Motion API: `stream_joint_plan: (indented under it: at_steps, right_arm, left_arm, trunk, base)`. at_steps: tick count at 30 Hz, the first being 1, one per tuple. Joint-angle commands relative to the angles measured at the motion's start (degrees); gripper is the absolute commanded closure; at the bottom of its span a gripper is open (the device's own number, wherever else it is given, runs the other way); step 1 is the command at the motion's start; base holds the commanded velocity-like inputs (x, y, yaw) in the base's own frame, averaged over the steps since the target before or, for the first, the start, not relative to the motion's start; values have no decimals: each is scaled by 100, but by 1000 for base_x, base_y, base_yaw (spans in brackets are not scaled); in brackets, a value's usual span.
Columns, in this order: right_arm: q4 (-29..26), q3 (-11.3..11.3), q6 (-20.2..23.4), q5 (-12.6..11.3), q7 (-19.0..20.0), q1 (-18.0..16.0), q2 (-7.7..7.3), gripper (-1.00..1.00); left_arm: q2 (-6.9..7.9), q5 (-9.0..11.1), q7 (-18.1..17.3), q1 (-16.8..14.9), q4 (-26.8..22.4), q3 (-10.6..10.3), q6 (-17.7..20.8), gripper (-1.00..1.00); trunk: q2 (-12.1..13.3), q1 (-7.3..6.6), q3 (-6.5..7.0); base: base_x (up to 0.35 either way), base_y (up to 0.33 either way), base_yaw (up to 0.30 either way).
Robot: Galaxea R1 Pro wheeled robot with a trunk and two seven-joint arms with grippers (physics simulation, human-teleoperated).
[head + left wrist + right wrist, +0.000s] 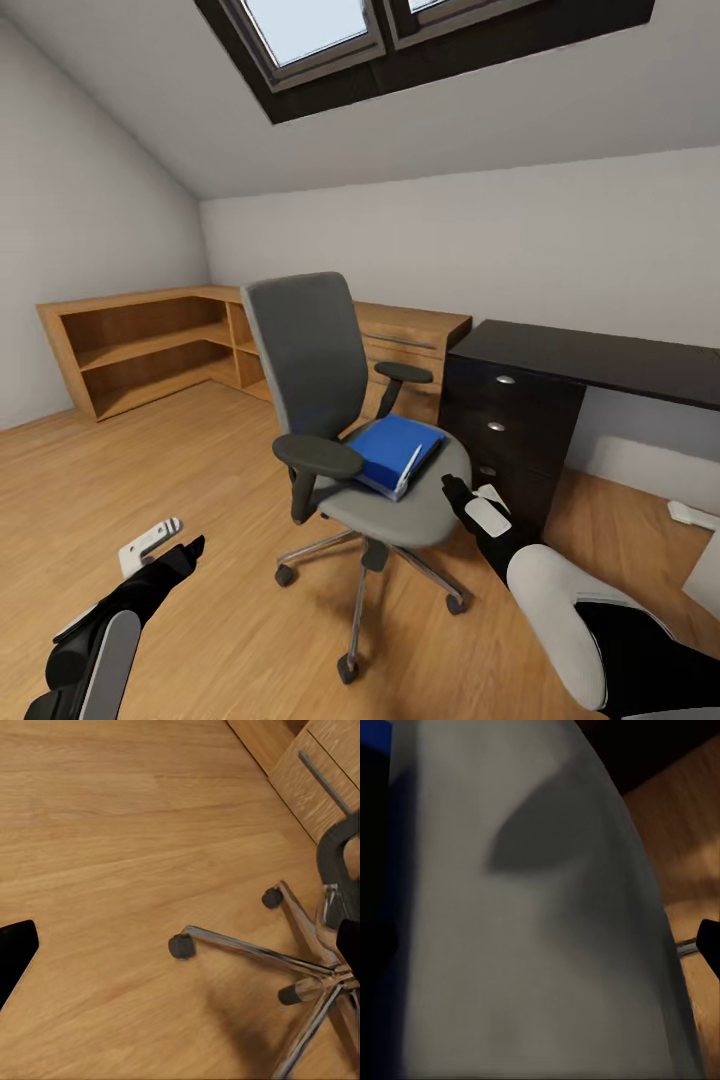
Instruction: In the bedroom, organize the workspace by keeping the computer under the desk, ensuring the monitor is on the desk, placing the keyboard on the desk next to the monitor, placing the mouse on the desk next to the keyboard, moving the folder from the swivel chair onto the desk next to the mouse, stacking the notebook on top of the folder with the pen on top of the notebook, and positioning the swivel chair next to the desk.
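The swivel chair [345,420] stands on the wooden floor [150,480] in front of the black desk [600,360], its backrest turned toward the left arm's side. The blue folder [392,452] lies flat on the grey seat, toward the seat's desk side, between the two black armrests, with its white edge facing the front of the seat. The right end effector [462,497] hangs just beside the seat's front edge nearest the desk's drawer unit [505,440], close to the folder but apart from it; whether its fingers are apart or together cannot be told. The left end effector [185,548] hovers low over the floor, well apart from the chair, and its finger spread cannot be told either. Behind the chair a light wooden shelf unit [150,345] runs along the wall. The left wrist view shows the chair's chrome base [300,960] and castors on the floor.
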Motion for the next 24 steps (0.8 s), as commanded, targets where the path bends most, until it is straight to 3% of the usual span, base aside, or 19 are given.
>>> stream_joint_plan:
  at_steps: [1,7,24]
  right_arm:
    - [-7,-42,-5,-9,-15,-2,5,-100]
    - [-7,-47,-5,-9,-15,-2,5,-100]
    - [-6,-41,-5,-9,-12,-2,5,-100]
  left_arm:
    - [-3,60,44,-4,-7,4,22,-100]
    - [-3,60,44,-4,-7,4,22,-100]
    - [-3,60,44,-4,-6,9,30,-100]
  trunk:
    - [-3,-1,-6]
    - [-3,-1,-6]
    - [-3,-1,-6]
  base:
    - [-4,0,32]
    - [-128,0,11]
    - [-284,0,1]
